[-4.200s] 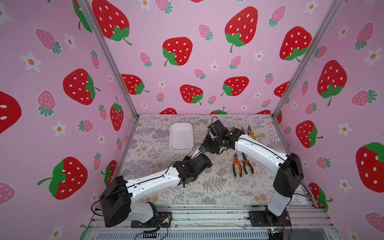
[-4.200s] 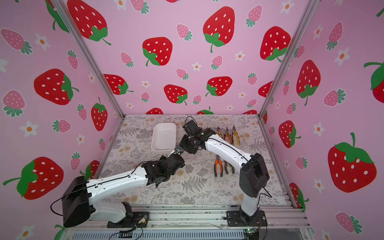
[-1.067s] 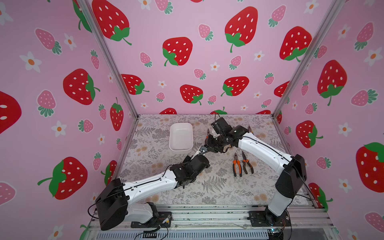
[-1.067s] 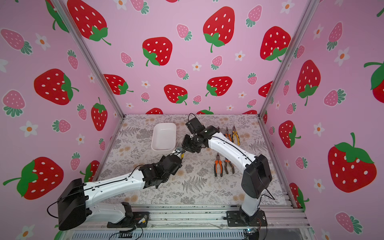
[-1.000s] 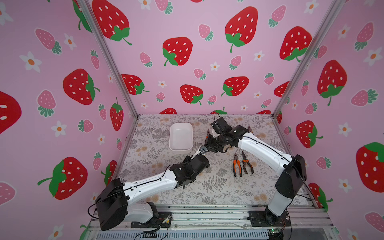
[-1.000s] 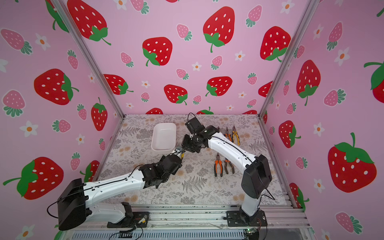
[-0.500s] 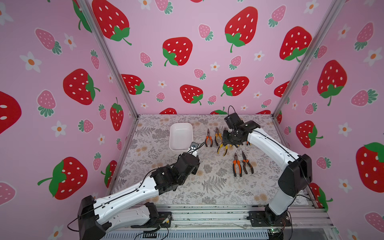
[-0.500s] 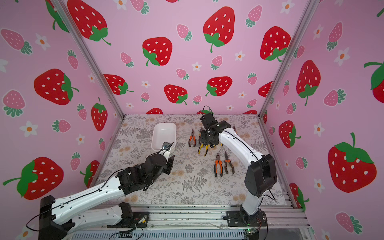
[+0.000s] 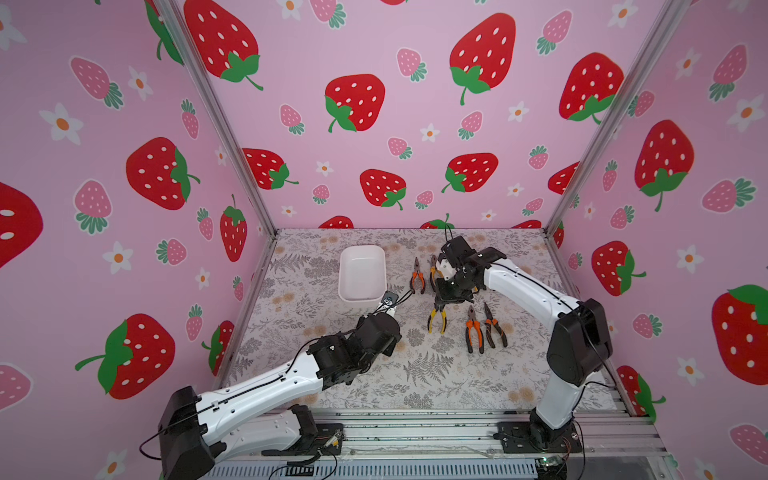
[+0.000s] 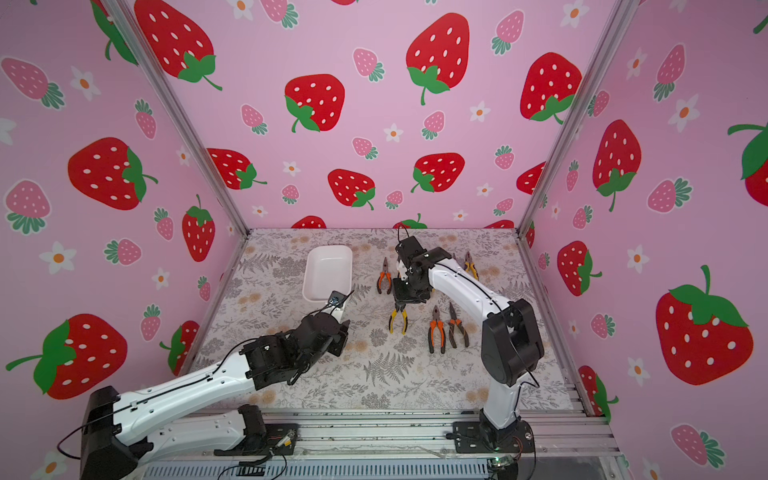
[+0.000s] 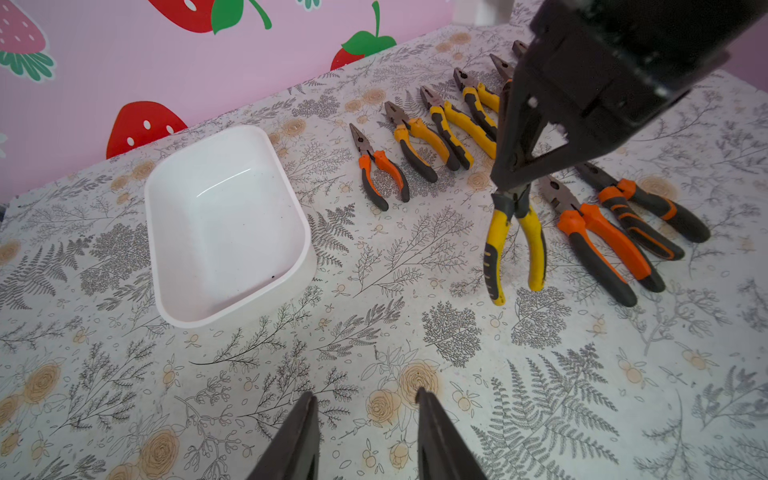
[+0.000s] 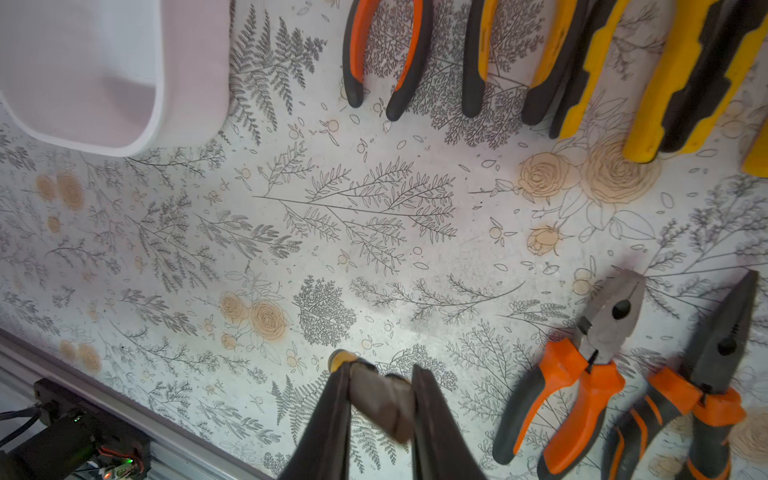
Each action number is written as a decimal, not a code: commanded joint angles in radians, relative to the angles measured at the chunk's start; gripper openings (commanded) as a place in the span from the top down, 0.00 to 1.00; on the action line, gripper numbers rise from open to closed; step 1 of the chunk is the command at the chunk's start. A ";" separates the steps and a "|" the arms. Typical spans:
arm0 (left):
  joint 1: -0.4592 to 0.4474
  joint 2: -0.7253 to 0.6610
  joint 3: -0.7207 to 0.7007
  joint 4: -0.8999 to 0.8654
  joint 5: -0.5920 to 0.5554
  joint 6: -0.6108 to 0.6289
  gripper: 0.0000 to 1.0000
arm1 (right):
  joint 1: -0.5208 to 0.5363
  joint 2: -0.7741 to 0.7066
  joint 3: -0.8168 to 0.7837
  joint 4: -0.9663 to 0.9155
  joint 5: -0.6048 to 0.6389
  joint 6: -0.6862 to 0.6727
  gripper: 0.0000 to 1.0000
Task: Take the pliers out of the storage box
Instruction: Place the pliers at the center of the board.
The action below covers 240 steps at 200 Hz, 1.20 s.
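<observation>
Pliers (image 11: 515,241): last, yellow, 4 o'clock of box (image 11: 306,232), clamped in right pincer (image 11: 510,185).
Box: empty.
Left pincer (image 11: 365,419): apart, empty.
Next: lower, release on table (image 9: 415,374).

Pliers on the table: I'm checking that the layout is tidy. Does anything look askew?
Only the yellow-handled pliers: the right hand is shut on their head and their handles splay wide, unlike the other pairs lying in rows. The storage box sits empty.

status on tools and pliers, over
Left tool open, empty. Right tool shut on yellow pliers, by the head. Box empty, other pliers on the table. Nothing in the way.
</observation>
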 commanded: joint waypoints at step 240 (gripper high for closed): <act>0.024 0.086 -0.020 0.055 0.076 -0.023 0.60 | -0.081 0.180 -0.147 0.096 0.084 -0.066 0.97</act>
